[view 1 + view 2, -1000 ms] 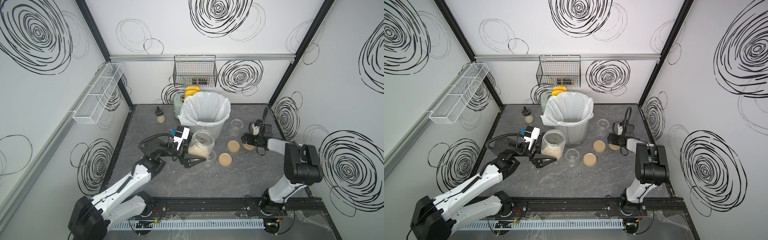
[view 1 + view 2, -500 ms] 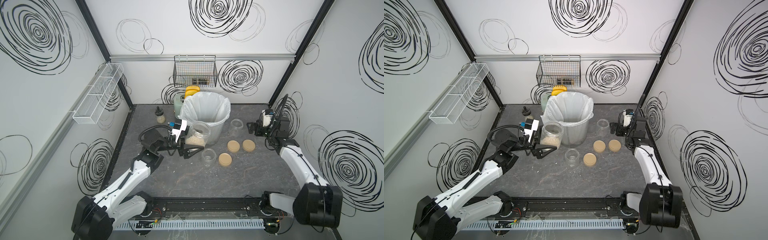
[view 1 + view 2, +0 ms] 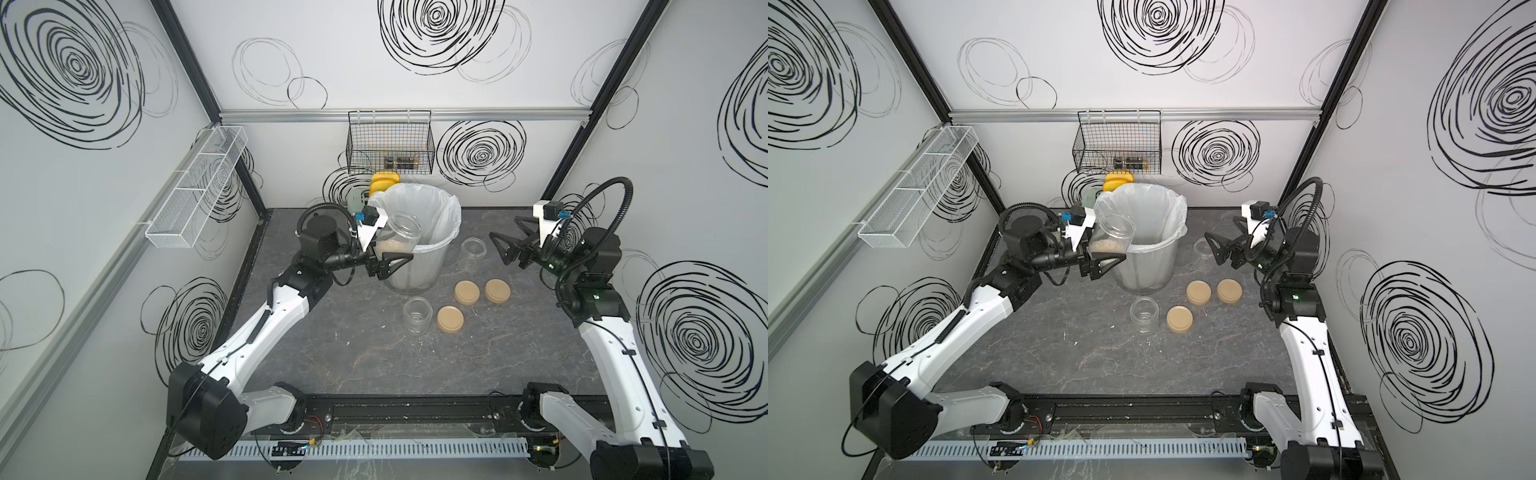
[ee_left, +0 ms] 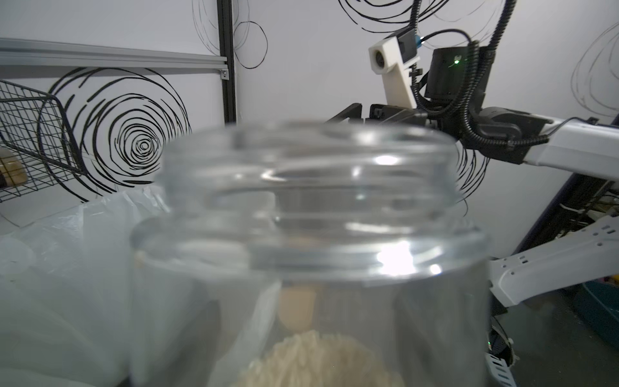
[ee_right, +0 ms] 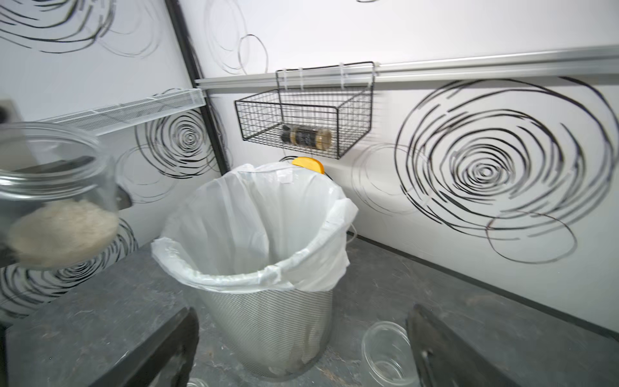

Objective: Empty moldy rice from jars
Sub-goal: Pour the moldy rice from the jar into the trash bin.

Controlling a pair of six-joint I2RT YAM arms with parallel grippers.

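Note:
My left gripper [image 3: 395,249] is shut on a clear lidless jar [image 3: 399,235], holding it in the air at the left rim of the mesh bin [image 3: 415,276] with its mouth tilted towards the bin. The moldy rice [image 3: 392,246] lies as a pale heap in the jar's lower part, as the left wrist view's rice [image 4: 318,362] also shows. Two empty jars stand on the table: one [image 3: 417,314] in front of the bin, one [image 3: 472,252] to its right. My right gripper [image 3: 503,226] hangs open right of that jar, holding nothing.
Three tan lids [image 3: 466,292] [image 3: 497,290] [image 3: 450,319] lie flat right of the front jar. The bin has a white bag liner [image 5: 254,214]. A black wire basket [image 3: 390,145] with a spice shaker hangs on the back wall. A white mesh shelf [image 3: 195,195] lines the left wall.
My left gripper has lifted the rice jar off the table up to the bin's rim. My right arm has risen from the lids and drawn back to the right, still open.

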